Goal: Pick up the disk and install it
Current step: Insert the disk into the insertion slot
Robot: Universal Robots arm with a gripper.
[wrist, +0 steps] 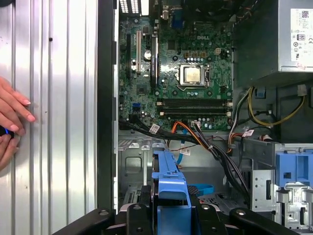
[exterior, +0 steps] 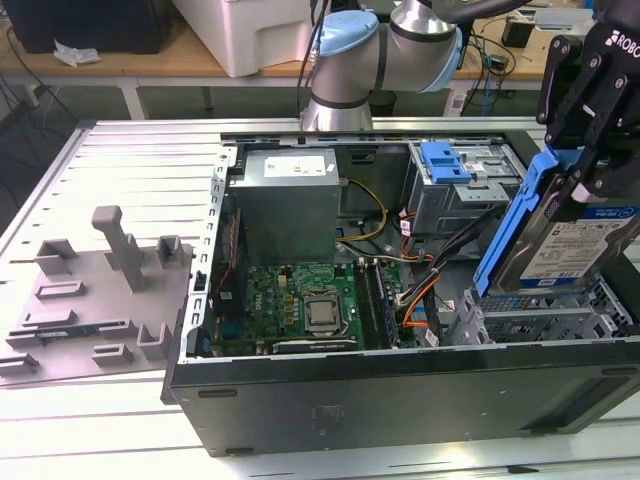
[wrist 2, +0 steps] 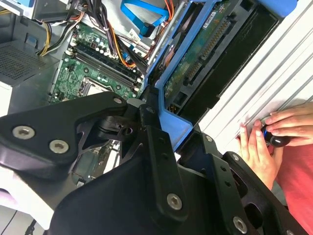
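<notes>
silver and edged in blue plastic, the disk (exterior: 572, 250) hangs tilted at the exterior view's right, its white-and-blue label facing the camera. the black fingers (exterior: 556, 196) of the gripper (exterior: 578, 190) are closed on its upper part and grip the blue frame. the disk sits over a silver bay (exterior: 540, 318) in the corner of the open computer case (exterior: 400, 405), with its lower edge close to the bay; whether the two touch cannot be told. in the second wrist view the disk's underside (wrist 2: 205, 54) shows a green circuit board inside the blue frame, with the gripper (wrist 2: 164, 110) clamped across that frame. in the first wrist view the blue frame (wrist: 171, 188) rises between the black fingers (wrist: 134, 215), above the floor of the case. deeper in the case lie the green motherboard (exterior: 305, 300), a grey power-supply box (exterior: 288, 200) with a white sticker, a drive cage (exterior: 455, 195) with a blue latch, and a bundle of orange and black cables (exterior: 415, 295) running between them. the case rests on a ribbed metal worktop (exterior: 130, 150). a grey moulded tray (exterior: 95, 300) lies on the worktop just beside the case, at the exterior view's left. the arm (exterior: 385, 45) bends in from behind the case. a person's hands (wrist 2: 261, 142) rest on the worktop beside the case, and in the first wrist view the hands (wrist: 11, 122) lie flat on the ribs.
</notes>
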